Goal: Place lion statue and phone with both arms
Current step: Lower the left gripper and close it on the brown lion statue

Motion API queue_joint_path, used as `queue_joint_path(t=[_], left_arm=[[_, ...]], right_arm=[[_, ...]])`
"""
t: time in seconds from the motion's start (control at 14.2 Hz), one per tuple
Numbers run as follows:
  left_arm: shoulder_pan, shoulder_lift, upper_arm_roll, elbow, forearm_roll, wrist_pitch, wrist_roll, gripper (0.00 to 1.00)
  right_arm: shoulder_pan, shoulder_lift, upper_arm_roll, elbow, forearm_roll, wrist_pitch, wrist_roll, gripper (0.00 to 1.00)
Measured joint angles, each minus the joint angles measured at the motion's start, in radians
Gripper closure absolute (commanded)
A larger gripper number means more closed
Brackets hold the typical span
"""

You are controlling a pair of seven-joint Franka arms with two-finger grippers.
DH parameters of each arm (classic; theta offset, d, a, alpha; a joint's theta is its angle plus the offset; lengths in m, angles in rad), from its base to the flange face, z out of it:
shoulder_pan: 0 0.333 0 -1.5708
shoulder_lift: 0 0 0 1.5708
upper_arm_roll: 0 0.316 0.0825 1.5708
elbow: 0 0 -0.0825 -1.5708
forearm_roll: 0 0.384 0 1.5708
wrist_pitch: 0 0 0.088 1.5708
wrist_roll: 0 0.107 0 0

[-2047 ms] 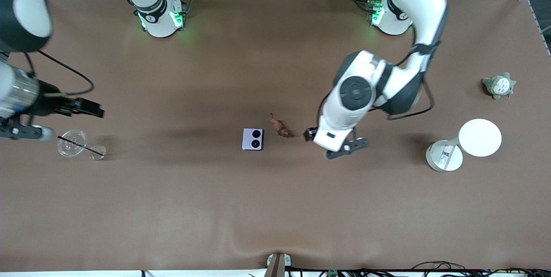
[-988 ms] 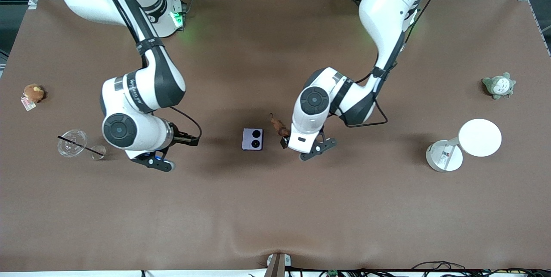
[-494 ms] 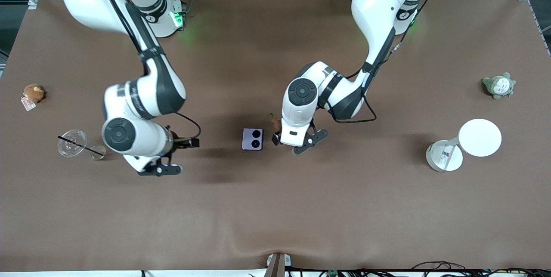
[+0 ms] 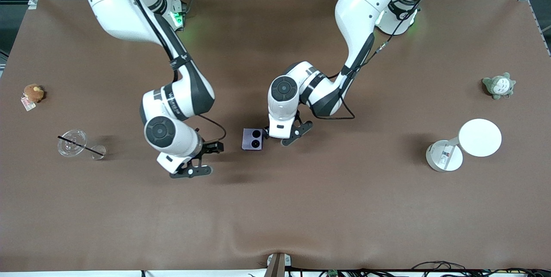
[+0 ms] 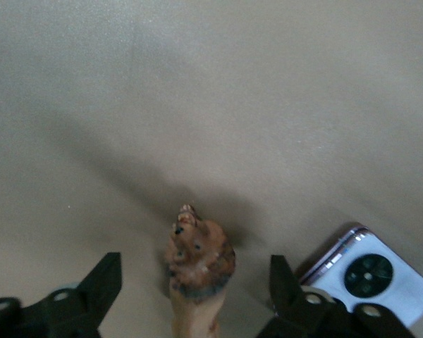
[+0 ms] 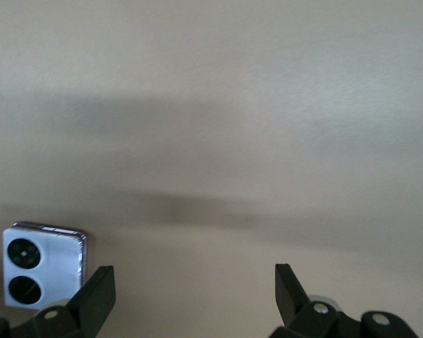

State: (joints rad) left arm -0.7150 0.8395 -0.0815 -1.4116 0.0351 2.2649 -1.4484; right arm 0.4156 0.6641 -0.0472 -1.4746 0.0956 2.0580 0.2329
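Lion statue: it is standing on the table between the spread fingers of the left gripper; neither finger is touching it. In the front view the arm is hiding it.
Phone: it is lying flat near the table's middle, camera circles up, just beside the lion statue, toward the right arm's end.
Left gripper: it is hanging low over the lion statue, wide open and holding nothing; one finger is coming close to the phone's edge.
Right gripper: it is hovering over bare table beside the phone, also wide open and empty.
Open room: the brown table nearer the front camera is lying bare.
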Motion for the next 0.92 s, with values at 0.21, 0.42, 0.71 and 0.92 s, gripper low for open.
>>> queue_joint_path(t=[0.21, 0.42, 0.71, 0.92], left_arm=[[0.004, 0.008, 0.005, 0.000, 0.000, 0.001, 0.007, 1.00], [0.009, 0.007, 0.008, 0.010, 0.003, 0.011, 0.102, 1.00], [0.076, -0.026, 0.021, 0.026, 0.006, -0.003, 0.313, 1.00], [0.154, -0.064, 0.027, 0.026, 0.007, -0.068, 0.482, 1.00]], right_arm=[[0.008, 0.000, 0.004, 0.000, 0.000, 0.000, 0.000, 0.00], [0.016, 0.002, 0.006, -0.003, 0.001, 0.001, 0.002, 0.00], [0.034, 0.014, 0.012, -0.017, 0.003, 0.045, 0.034, 0.00], [0.079, 0.032, 0.013, -0.018, 0.003, 0.078, 0.131, 0.00]])
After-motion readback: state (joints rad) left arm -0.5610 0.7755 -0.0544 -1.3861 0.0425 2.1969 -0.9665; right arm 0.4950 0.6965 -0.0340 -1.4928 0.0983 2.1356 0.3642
